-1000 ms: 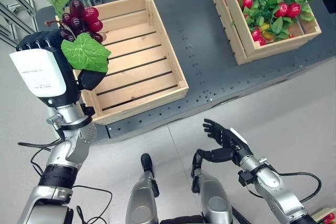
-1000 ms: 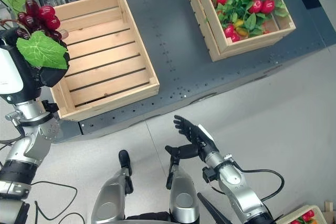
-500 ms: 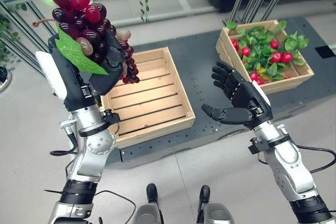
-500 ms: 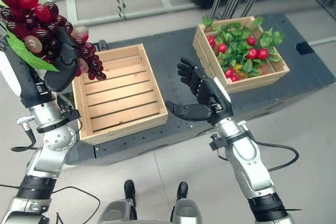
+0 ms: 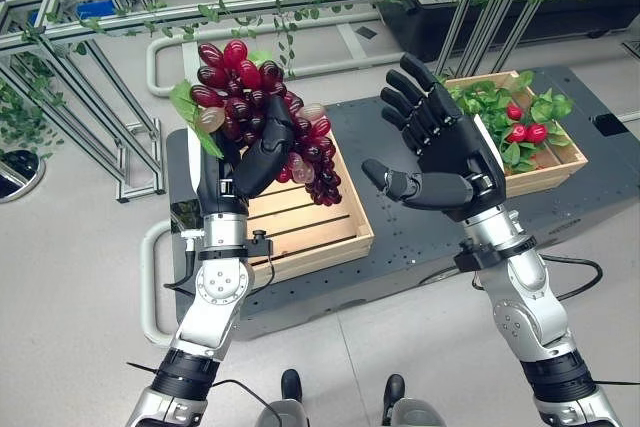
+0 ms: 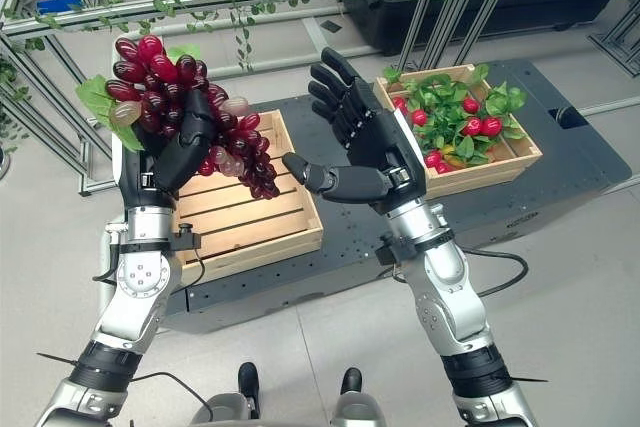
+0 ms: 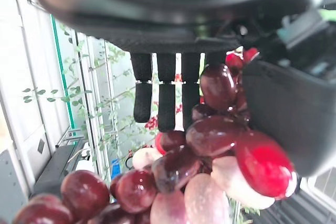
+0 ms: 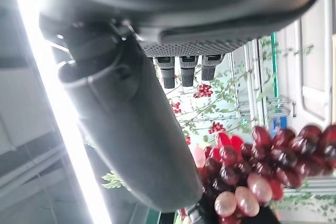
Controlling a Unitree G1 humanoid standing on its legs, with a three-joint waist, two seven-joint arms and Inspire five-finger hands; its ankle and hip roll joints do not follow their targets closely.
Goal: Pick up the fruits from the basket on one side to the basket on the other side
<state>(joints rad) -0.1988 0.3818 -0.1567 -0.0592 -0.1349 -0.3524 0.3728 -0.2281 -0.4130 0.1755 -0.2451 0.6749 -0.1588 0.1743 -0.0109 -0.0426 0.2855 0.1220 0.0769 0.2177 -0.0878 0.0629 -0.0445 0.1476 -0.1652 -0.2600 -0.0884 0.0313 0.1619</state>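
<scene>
A bunch of dark red grapes with a green leaf is raised high in my left hand, whose fingers and thumb curl round it; it shows close up in the left wrist view as grapes. My right hand is lifted beside the bunch, open, palm toward it and not touching; its wrist view catches the grapes. Below and behind the bunch stands an empty wooden crate. A second wooden crate, full of red fruit and green leaves, sits at the right end of the dark platform.
Behind the platform stand metal racks hung with green vines. Grey floor lies in front of and around the platform. A dark planter box stands at the back right.
The camera has tilted up. The left hand has swung the grape bunch toward the middle. The right hand has risen from low down to beside the bunch, fingers spread.
</scene>
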